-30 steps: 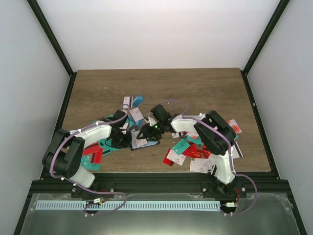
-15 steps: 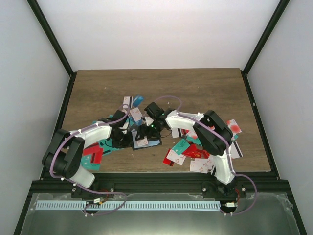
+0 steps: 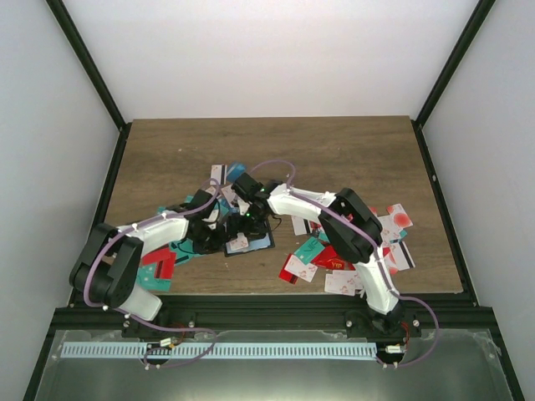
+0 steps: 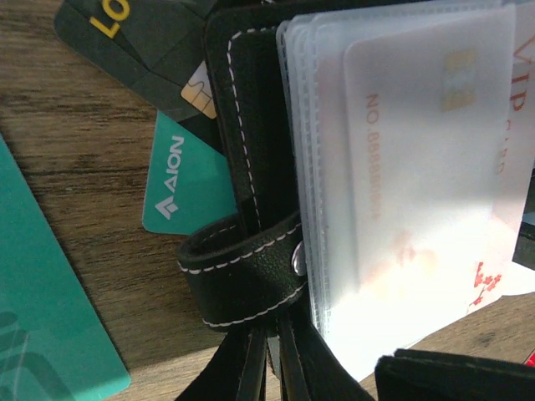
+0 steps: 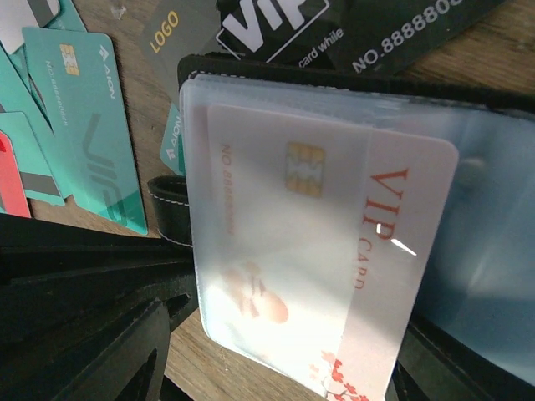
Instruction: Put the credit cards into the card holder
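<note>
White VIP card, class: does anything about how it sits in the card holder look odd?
Yes. The white VIP card sits only partly in a clear sleeve of the card holder; its printed end sticks out, slightly tilted.

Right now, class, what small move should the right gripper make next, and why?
Probably nudge the white VIP card deeper into its clear sleeve. One end of the card seems to stick out of the sleeve, the right gripper is open, and the left gripper holds the card holder by its strap.
</note>
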`<move>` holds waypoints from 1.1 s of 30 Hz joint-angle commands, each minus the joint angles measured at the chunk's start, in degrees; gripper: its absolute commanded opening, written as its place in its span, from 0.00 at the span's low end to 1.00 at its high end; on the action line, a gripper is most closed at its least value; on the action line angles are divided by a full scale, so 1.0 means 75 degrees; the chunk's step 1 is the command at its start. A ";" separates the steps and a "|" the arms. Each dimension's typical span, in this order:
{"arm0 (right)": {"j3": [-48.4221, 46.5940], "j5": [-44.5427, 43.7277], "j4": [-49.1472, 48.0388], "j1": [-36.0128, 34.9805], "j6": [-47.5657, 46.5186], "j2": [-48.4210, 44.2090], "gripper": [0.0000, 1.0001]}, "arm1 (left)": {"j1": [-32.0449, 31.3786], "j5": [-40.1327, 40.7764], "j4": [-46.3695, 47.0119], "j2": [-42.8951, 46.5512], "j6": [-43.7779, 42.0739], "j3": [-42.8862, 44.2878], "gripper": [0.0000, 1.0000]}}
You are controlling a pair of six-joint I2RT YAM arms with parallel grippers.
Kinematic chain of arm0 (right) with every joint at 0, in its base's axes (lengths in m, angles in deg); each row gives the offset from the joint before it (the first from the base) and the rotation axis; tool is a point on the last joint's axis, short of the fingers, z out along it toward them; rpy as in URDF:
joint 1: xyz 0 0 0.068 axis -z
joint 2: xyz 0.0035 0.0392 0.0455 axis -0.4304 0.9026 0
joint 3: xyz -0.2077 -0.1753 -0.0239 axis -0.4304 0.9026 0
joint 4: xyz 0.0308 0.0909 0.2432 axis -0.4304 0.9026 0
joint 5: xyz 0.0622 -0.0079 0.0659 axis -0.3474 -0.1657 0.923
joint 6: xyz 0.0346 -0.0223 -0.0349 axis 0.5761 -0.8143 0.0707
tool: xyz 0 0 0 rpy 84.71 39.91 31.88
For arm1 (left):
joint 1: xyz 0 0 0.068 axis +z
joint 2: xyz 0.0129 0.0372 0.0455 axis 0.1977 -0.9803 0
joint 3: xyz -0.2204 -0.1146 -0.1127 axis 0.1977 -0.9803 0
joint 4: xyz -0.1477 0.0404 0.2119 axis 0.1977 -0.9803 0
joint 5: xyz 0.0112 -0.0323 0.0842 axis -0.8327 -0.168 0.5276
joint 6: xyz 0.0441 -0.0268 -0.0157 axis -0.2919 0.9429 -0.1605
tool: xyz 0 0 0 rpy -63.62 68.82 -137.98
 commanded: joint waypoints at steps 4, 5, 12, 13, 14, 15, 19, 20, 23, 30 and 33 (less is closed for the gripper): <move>0.0034 -0.0110 -0.0026 -0.0270 -0.0284 -0.0002 0.70 | -0.0042 -0.0217 0.0230 0.0169 0.0133 -0.0212 0.07; 0.0048 -0.0118 -0.0064 -0.0257 -0.0344 -0.0102 0.71 | -0.0045 -0.0158 0.0180 0.0247 0.0133 -0.0215 0.07; -0.0110 -0.0237 0.0282 -0.0136 -0.0791 -0.0483 0.84 | -0.0040 0.0060 0.0001 0.0482 0.0093 -0.0374 0.07; -0.0099 -0.0308 0.0305 -0.0123 -0.0823 -0.0521 0.84 | -0.0040 0.0072 0.0003 0.0488 0.0093 -0.0404 0.07; -0.0086 -0.0374 0.0342 -0.0106 -0.0842 -0.0568 0.85 | -0.0040 0.0083 0.0017 0.0493 0.0102 -0.0425 0.07; -0.0102 -0.0450 0.0399 -0.0093 -0.0859 -0.0603 0.85 | -0.0046 0.0095 0.0027 0.0504 0.0103 -0.0445 0.07; -0.0132 -0.0580 0.0539 -0.0075 -0.0905 -0.0678 0.86 | -0.0035 0.0103 0.0029 0.0506 0.0116 -0.0438 0.07; -0.0116 -0.0516 0.0509 -0.0075 -0.0905 -0.0688 0.86 | -0.0041 0.0097 0.0038 0.0495 0.0110 -0.0433 0.07; -0.0001 -0.0256 0.0355 -0.0086 -0.0894 -0.0703 0.85 | -0.0039 0.0073 0.0077 0.0429 0.0115 -0.0404 0.07; 0.0266 0.0214 -0.0025 -0.0087 -0.0886 -0.0529 0.82 | -0.0041 0.0038 0.0139 0.0389 0.0143 -0.0398 0.07; 0.0250 0.0376 -0.0136 -0.0098 -0.0899 -0.0471 0.81 | -0.0036 0.0016 0.0162 0.0368 0.0167 -0.0388 0.07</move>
